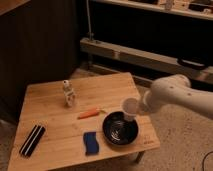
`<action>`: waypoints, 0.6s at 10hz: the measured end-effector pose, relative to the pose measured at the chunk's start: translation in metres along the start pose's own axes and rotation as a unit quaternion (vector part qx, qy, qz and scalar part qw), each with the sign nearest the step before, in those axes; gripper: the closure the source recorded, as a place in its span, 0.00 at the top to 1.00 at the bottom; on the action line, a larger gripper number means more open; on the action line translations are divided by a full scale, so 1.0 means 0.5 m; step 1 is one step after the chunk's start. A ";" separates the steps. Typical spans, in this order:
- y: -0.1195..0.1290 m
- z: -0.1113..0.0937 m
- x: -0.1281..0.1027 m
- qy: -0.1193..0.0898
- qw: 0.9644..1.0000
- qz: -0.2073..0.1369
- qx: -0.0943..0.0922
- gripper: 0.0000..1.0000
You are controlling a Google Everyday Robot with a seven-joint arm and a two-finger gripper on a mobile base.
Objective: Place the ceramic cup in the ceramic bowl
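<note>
Now hand [139, 108] grips ceramic cup [129, 106] over ceramic bowl [116, 137] far edge.

The counter [50, 107] was pale matt wood with visible grain. The ceramic bowl [117, 135] looked glossy black, faint rings catching light. The ceramic cup [130, 107], smooth white, was clamped in the pincer [137, 107] at the bowl's one o'clock rim. The sponge [91, 142] at the bowl's eight o'clock looked matt blue.

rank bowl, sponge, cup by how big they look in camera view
1. ceramic bowl
2. blue sponge and ceramic cup: alike; cup, held in the claw over the bowl's rim, may be nearer the camera
</note>
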 end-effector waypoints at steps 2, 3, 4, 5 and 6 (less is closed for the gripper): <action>0.090 0.064 0.005 0.033 0.999 -0.029 0.010 0.00; 0.105 0.079 0.005 0.039 0.998 -0.035 0.016 0.00; 0.118 0.093 0.011 0.049 0.998 -0.039 0.020 0.00; 0.123 0.101 0.020 0.056 0.997 -0.041 0.022 0.00; 0.112 0.102 0.026 0.059 0.997 -0.039 0.025 0.00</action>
